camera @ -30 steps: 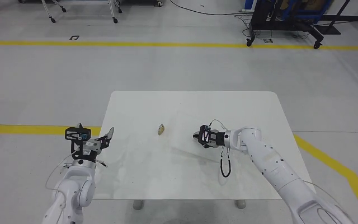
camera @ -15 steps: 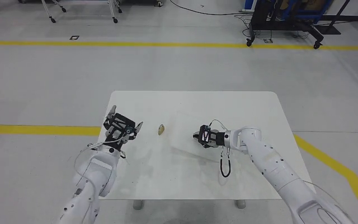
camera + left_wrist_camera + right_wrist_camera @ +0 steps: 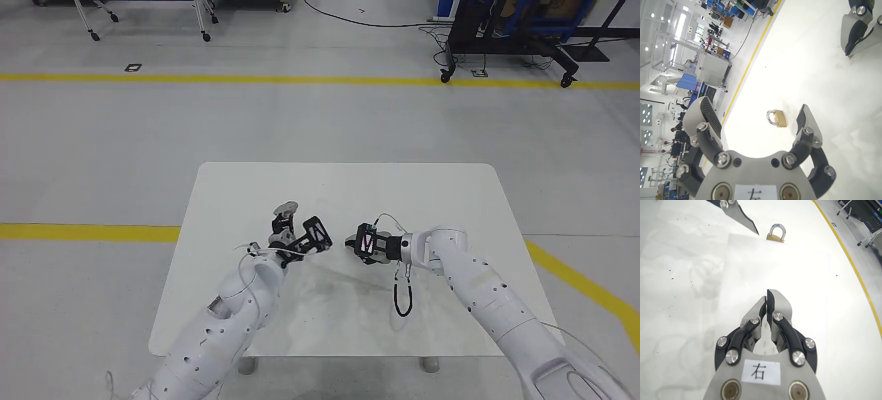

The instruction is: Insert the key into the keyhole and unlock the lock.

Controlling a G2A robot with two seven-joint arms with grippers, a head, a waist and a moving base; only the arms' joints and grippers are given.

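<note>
- Lying on the white counter (image 3: 440, 190), the brass lock (image 3: 779, 119) sits just past the edge of a pale sheet (image 3: 772, 266).
- Dark specks (image 3: 672, 278) dot the counter beside the sheet.
- Left end effector (image 3: 755, 106) hangs above the lock, fingers spread wide.
- Right end effector (image 3: 766, 298) sits low over the sheet, pointing at the lock, fingers pressed together; whether they pinch anything I cannot tell.
</note>
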